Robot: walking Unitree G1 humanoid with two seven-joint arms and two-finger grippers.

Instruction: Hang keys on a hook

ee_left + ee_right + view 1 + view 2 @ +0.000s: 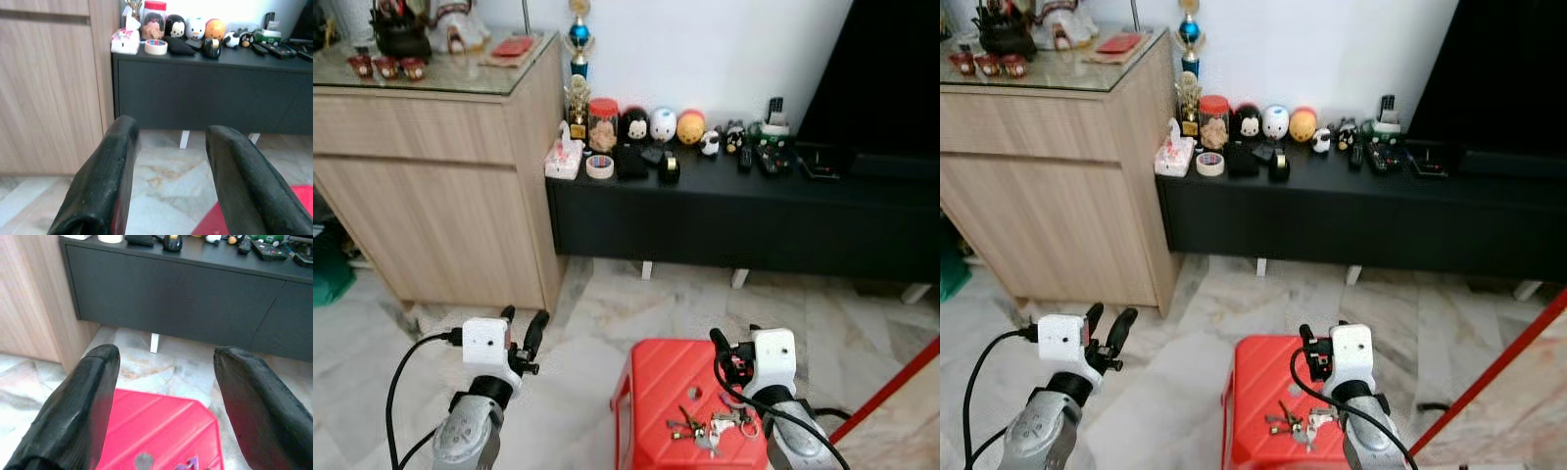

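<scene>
Marble floor (597,323) runs up to a long black TV console (724,211) against a white wall, with a light wood cabinet (440,186) at its left end. Along the console's top stand a trophy (578,93), a red-lidded jar (603,122), a roll of tape (599,165), a tissue box (564,157), several round character figurines (663,124) and remote controls (770,157); no writing or brand can be read on any of them. A red plastic stool (661,392) stands on the floor close before the robot, and the keys (705,427) lie on its seat toward the near edge, just beside the right wrist. The right gripper (161,396) hovers above the stool with its fingers spread apart, pinching nothing. The left gripper (168,171) is raised over bare floor left of the stool, fingers also spread and empty.
</scene>
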